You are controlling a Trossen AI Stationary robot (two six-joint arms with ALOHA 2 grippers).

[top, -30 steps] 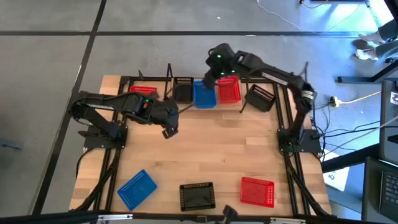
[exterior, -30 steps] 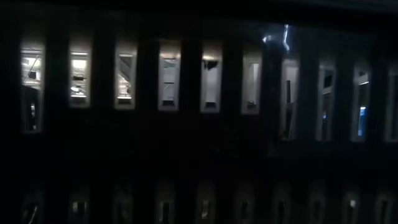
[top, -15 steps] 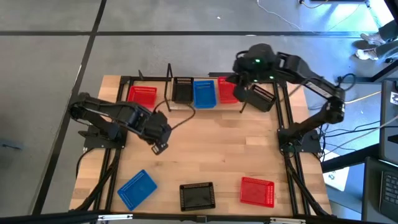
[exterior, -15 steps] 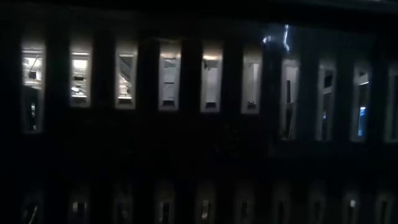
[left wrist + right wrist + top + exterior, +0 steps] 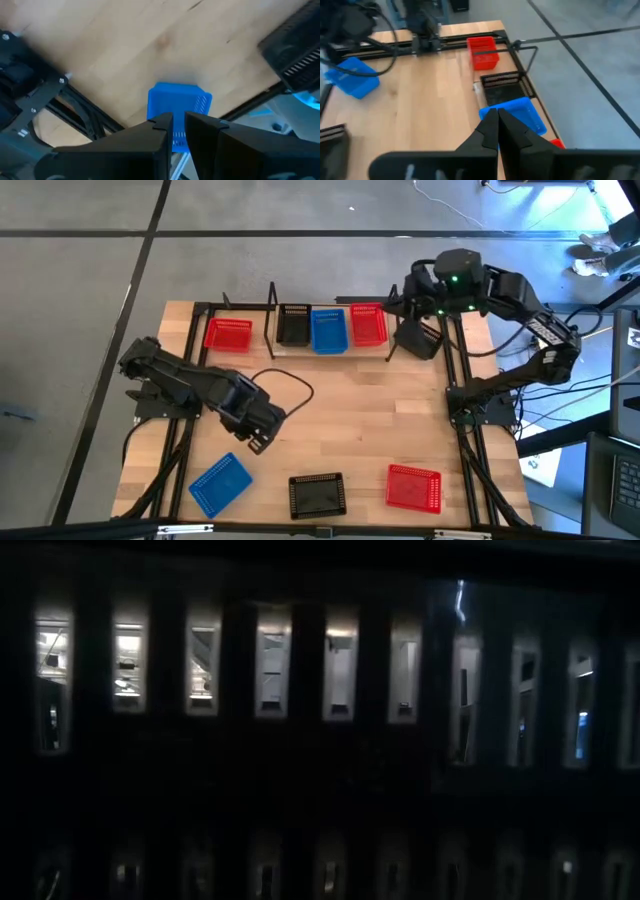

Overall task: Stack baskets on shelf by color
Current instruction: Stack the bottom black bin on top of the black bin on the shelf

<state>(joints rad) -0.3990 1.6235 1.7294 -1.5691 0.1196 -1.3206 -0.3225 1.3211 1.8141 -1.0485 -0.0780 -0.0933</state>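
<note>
Baskets mostly unsorted: on shelf [image 5: 262, 340] sit black [image 5: 293, 326], blue [image 5: 328, 330], red [image 5: 368, 324]; red one left of it, black one [image 5: 420, 337] tilted just beside it. Blue [image 5: 220, 482], black [image 5: 317, 495], red [image 5: 413, 487] lie at worktop's [image 5: 350, 410] near edge w/ no stacks visible yet. Left end effector [image 5: 258, 442] near-closed, empty, above near blue. Right end effector [image 5: 496, 125] closed, empty, by shelf's right end.
</note>
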